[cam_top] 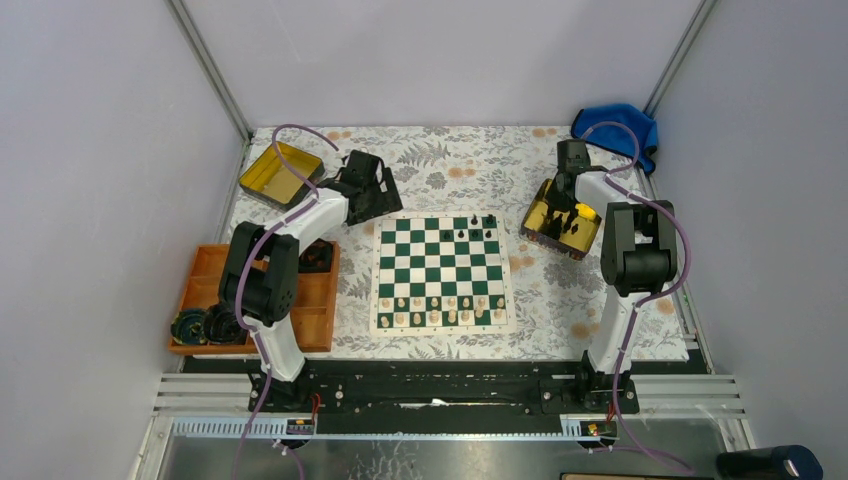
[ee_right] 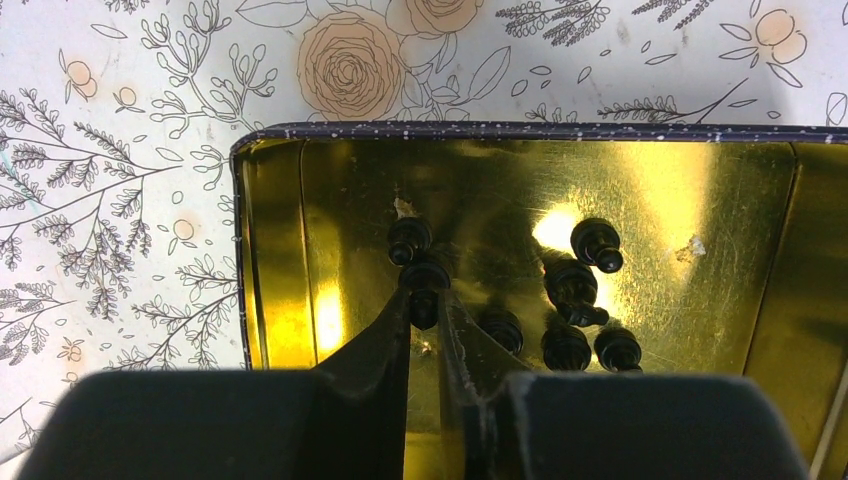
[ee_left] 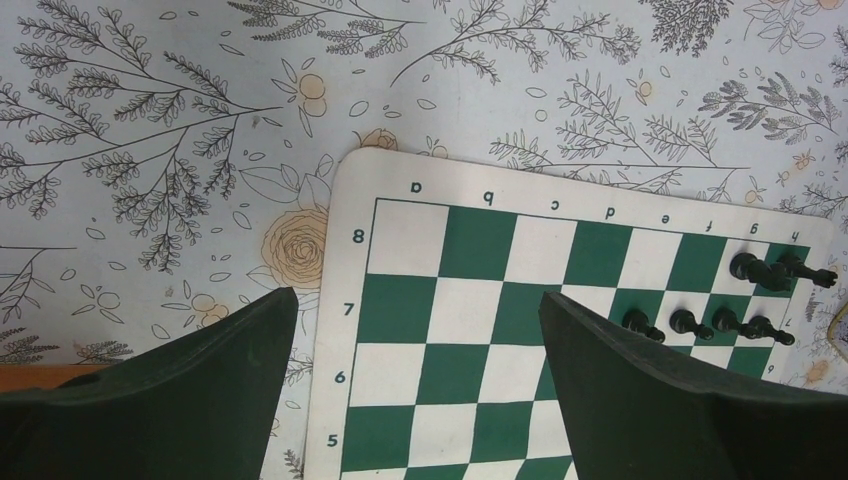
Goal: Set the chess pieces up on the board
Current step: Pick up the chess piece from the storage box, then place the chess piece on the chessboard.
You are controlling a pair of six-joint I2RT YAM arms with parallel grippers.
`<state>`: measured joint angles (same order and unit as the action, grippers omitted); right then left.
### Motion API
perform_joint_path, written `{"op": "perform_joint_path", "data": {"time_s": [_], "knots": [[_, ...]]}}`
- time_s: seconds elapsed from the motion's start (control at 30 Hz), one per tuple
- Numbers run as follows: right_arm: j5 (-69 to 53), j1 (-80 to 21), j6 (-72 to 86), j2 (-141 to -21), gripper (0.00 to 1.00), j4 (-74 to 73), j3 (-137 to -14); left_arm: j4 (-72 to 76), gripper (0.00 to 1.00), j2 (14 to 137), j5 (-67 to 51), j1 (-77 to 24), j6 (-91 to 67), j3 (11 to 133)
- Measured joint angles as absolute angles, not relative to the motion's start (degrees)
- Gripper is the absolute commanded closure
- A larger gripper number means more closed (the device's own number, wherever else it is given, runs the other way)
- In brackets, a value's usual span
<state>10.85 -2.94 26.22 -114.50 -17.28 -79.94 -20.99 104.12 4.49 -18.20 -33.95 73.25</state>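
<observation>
- Board (cam_top: 443, 272) flat on flowered cloth (cam_top: 440, 160) between both arms, cream pieces (cam_top: 445, 305) along its near two rows.
- Gold tin (ee_right: 700, 200) just right of board, loose black chess pieces (ee_right: 572, 285) inside.
- Left gripper (ee_left: 418, 300) spread wide above board's far left corner, holding nothing.
- Right gripper (ee_right: 427, 300) down inside tin, fingers pinched on one black piece (ee_right: 424, 280).
- More chess pieces on board's far right squares.

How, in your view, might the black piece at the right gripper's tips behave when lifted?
The piece looks small, so probably light and stiff. Its rounded, glossy body may slip from the right gripper and roll in the tin.
</observation>
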Motion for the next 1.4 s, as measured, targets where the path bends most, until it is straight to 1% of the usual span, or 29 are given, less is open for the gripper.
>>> {"op": "perform_joint_path", "data": {"time_s": [0.17,0.43,0.87,1.13,1.4], "knots": [[10.9,-2.9,25.9,-114.5,0.95,-17.3,-79.9,-21.0,0.01,104.1,4.3,-17.9,-34.0,73.3],[11.0,-2.9,24.8,-113.5,0.97,-17.5,-79.9,-21.0,0.01,104.1,4.1,-17.8,-34.0,73.2],[12.0,-4.3,22.5,-106.5,0.99,-18.2,-79.9,-20.5,0.01,100.5,3.8,-17.8,-34.0,68.6],[14.1,-11.2,20.9,-103.6,1.00,-20.7,-80.7,-19.9,0.01,95.7,3.6,-17.8,-34.1,65.0],[14.6,-19.8,20.6,-103.4,1.00,-23.4,-84.6,-19.0,0.01,91.5,3.3,-17.1,-34.1,61.8]]}}
